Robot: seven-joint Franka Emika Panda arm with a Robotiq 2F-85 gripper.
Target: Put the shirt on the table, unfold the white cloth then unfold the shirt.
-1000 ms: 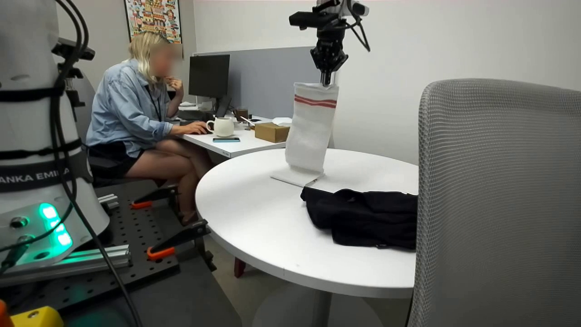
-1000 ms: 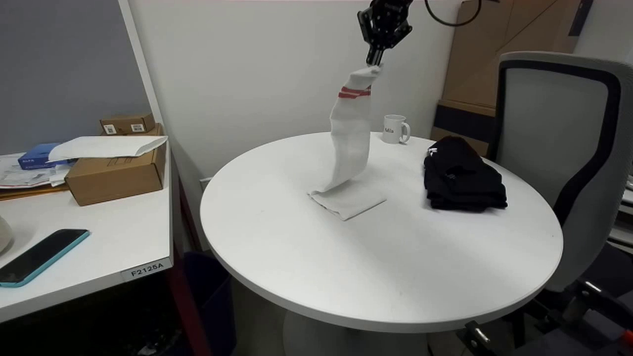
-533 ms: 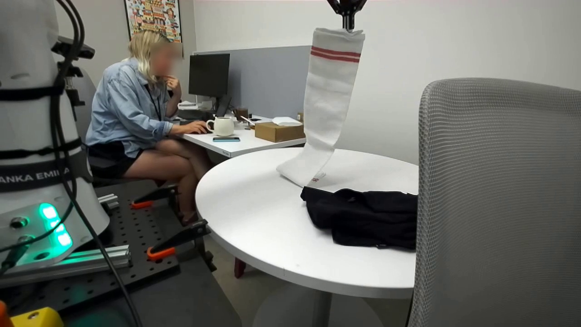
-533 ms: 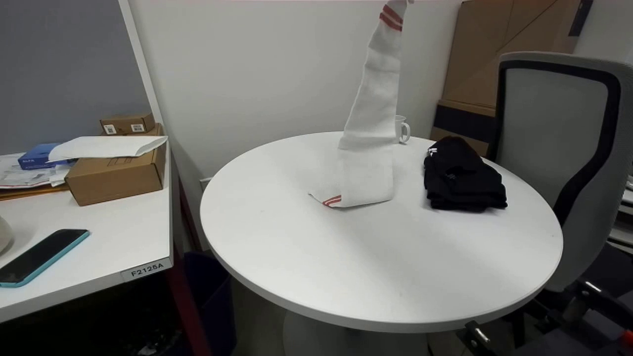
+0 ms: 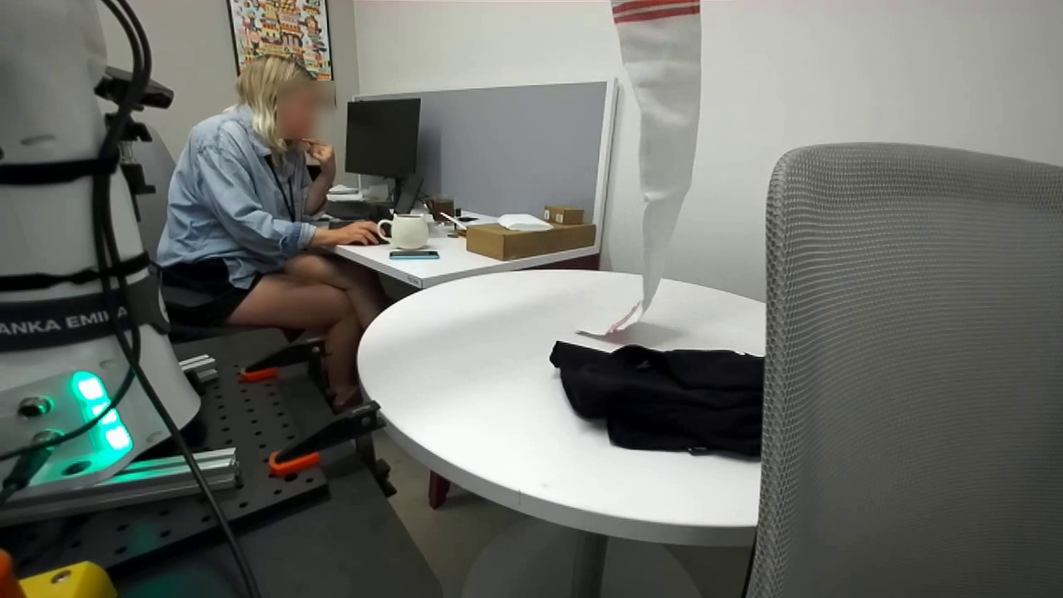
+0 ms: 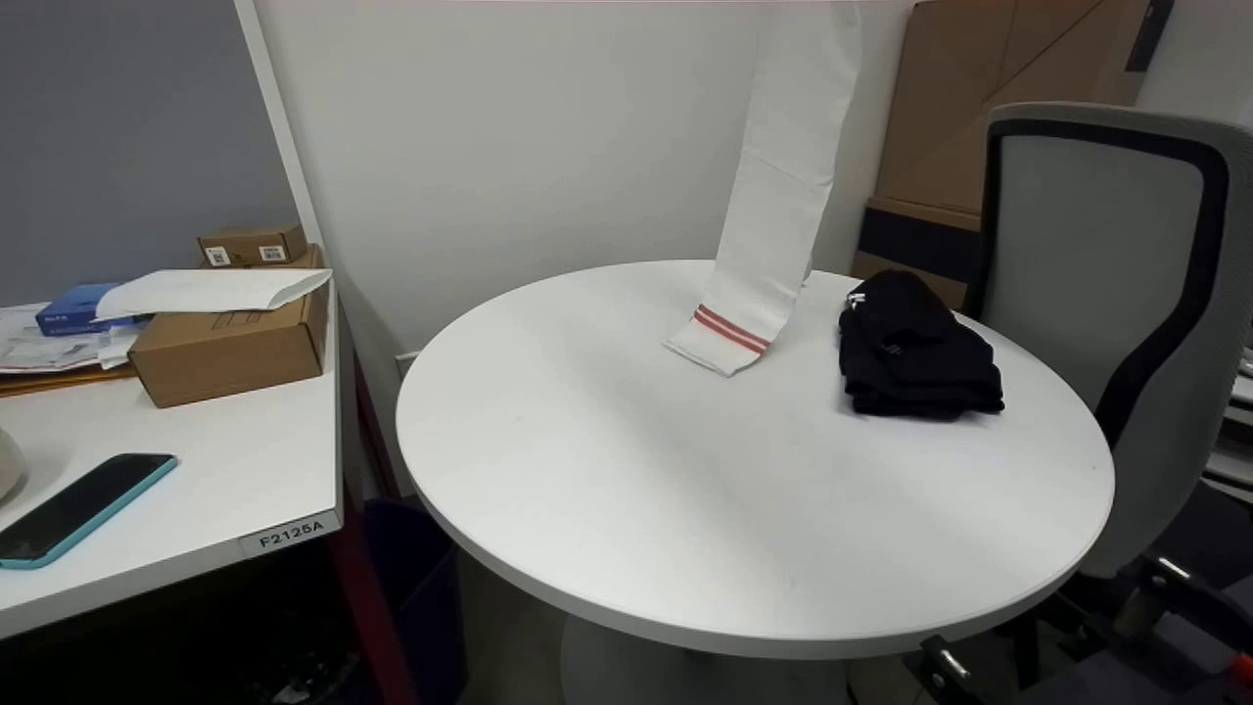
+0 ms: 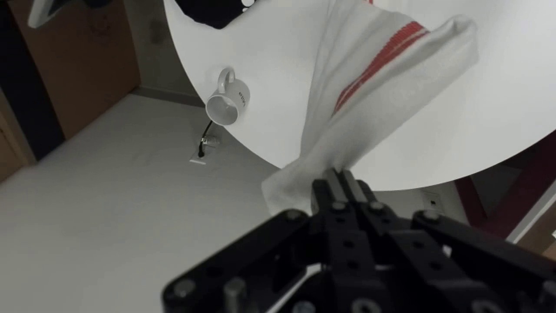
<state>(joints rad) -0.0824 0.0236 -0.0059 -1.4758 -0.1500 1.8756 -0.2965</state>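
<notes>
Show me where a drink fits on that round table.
In an exterior view, the table is bare from its near rim to the white cloth and black shirt, and left of the cloth. Tighter: between cloth and shirt, and at the edge beyond, where the wrist view shows a mug.

Wrist view: pincer clamped, fingers side by side; arm base upright, lights green.

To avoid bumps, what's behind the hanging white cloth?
In an exterior view, the wall and table show around the white cloth; the mug, seen in the wrist view, is probably hidden behind it.
</notes>
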